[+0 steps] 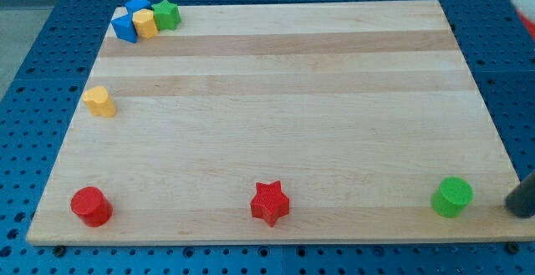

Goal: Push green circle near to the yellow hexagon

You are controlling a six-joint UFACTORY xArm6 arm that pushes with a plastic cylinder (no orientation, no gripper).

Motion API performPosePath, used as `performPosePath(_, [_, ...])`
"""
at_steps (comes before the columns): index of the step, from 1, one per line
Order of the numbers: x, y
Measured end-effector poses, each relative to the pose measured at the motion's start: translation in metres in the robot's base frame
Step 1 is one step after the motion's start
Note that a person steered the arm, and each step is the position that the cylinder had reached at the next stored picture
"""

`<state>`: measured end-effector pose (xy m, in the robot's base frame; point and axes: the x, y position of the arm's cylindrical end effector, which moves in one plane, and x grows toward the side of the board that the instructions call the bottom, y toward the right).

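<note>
The green circle [452, 196] lies near the board's bottom right corner. My tip [515, 208] is a dark rod entering from the view's right edge, just right of the green circle and a little apart from it. One yellow block [145, 22], which looks hexagonal, sits in a cluster at the top left corner. A second yellow block [99, 101] lies alone at the left edge; its shape is unclear. Both are far from the green circle.
The top-left cluster also holds two blue blocks [124, 28] and a green star [167, 13]. A red circle [90, 206] lies at the bottom left and a red star [270, 202] at the bottom middle. The wooden board [292, 116] rests on a blue perforated surface.
</note>
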<state>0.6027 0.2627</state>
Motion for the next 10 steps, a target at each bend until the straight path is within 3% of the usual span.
performPosePath(2, [0.014,-0.065])
performPosePath(5, [0.000,-0.034])
performPosePath(8, [-0.024,-0.089])
performPosePath(10, [-0.030,-0.051])
